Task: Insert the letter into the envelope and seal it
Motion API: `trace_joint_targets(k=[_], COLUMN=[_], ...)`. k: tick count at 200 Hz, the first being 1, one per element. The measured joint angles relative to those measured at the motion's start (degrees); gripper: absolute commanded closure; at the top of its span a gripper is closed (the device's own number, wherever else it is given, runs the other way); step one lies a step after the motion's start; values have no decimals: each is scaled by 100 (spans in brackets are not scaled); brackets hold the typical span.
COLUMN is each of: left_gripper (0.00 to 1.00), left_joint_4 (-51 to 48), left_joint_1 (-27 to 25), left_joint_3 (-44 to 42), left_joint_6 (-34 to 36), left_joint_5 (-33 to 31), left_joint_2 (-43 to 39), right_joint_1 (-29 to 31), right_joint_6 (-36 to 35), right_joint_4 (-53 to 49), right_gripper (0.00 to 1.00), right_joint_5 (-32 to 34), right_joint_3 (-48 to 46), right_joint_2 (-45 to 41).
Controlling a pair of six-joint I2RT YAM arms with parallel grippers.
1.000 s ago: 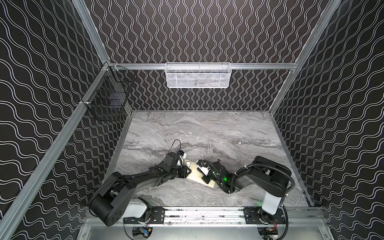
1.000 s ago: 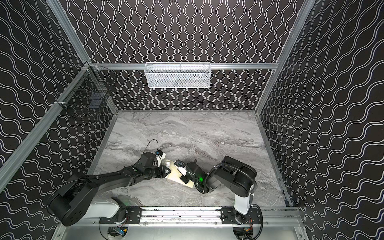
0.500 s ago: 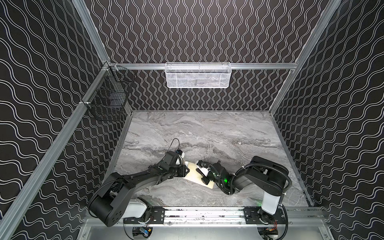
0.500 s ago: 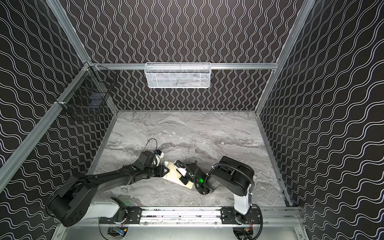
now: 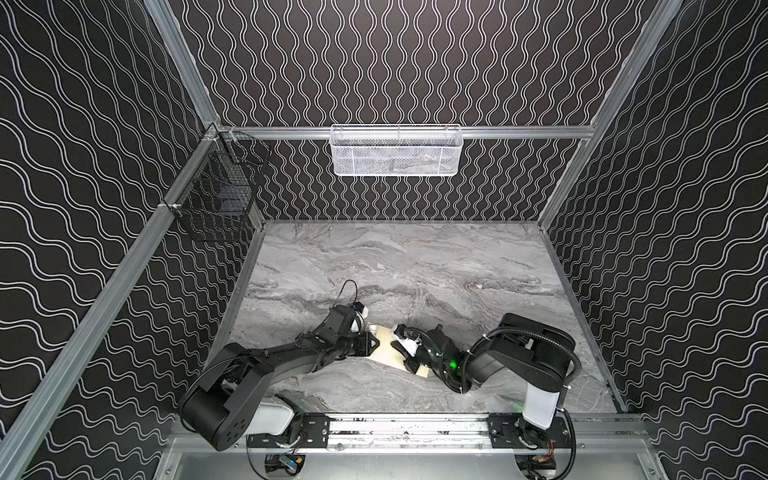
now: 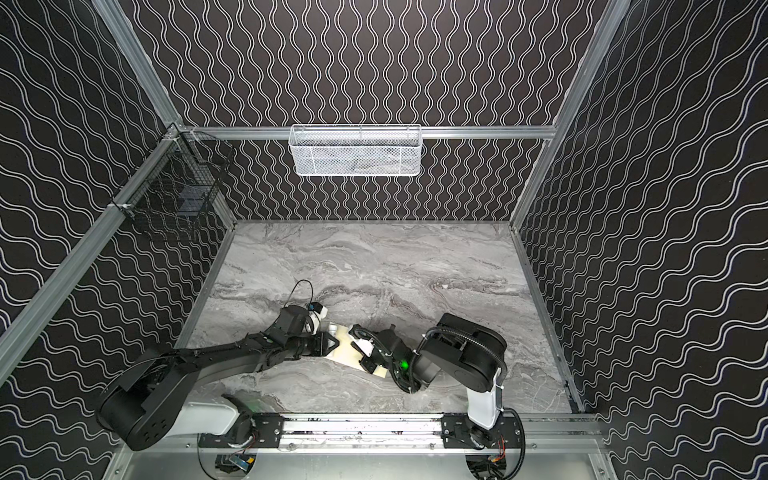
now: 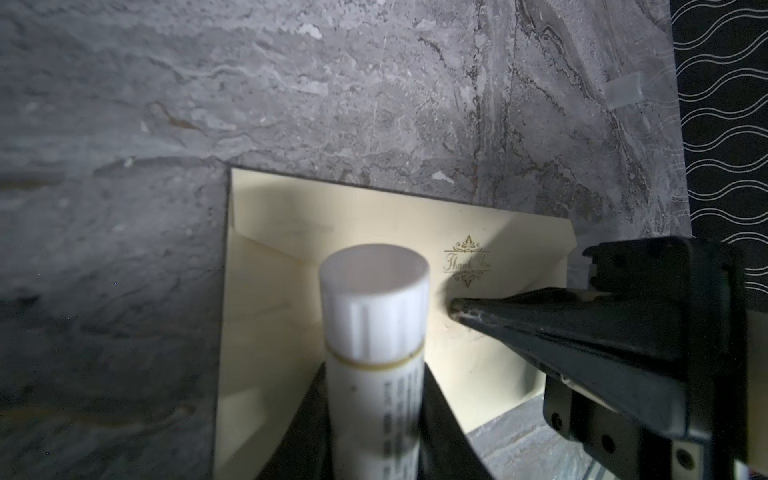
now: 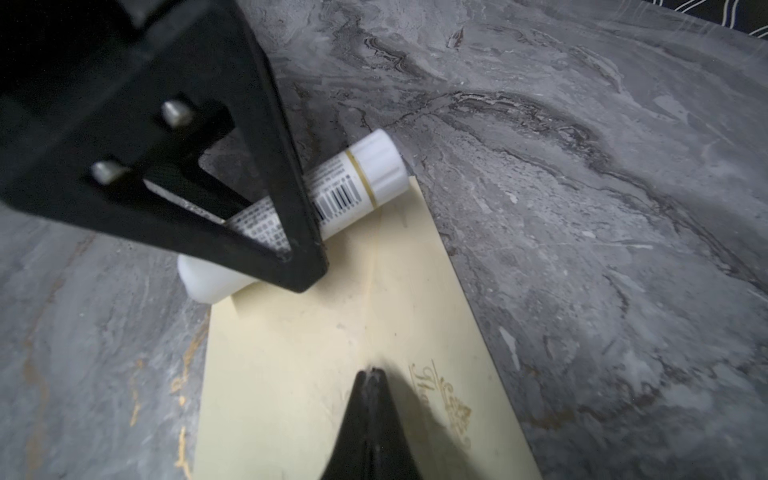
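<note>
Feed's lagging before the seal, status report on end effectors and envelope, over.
Status: left end effector shut on capped glue stick over envelope; right end effector shut, tips pressing flap. No letter in sight. No obstruction seen.

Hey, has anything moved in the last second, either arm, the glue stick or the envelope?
Both arms shifted slightly, the glue stick along with the left one. The left gripper still holds the glue stick at one end of the envelope. The shut right gripper still rests its tip on the envelope beside the gold print. The envelope lies flat in nearly the same spot on the table.
</note>
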Motion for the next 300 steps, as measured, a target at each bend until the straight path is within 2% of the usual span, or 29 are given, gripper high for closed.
trace_joint_targets(k=[106, 231, 265, 300], left_gripper=[100, 100, 100, 100], left_joint_4=[-136, -162, -216, -382], left_joint_1=[35, 50, 50, 50], left_joint_3=[-70, -131, -136, -114], left_joint_6=[-59, -116, -114, -136], left_joint_5=[-2, -26, -13, 33], left_joint_2=[-151, -247, -304, -619], right_joint_1=[-175, -374, -413, -426], right_joint_6=[616, 1005, 977, 485], right_joint_4=[332, 828, 680, 389], right_gripper=[100, 100, 100, 100], right_joint_5=[654, 1961, 2184, 2070], right_joint_3=[-533, -1182, -1294, -1178], right_joint_2=[-221, -372, -601, -1322])
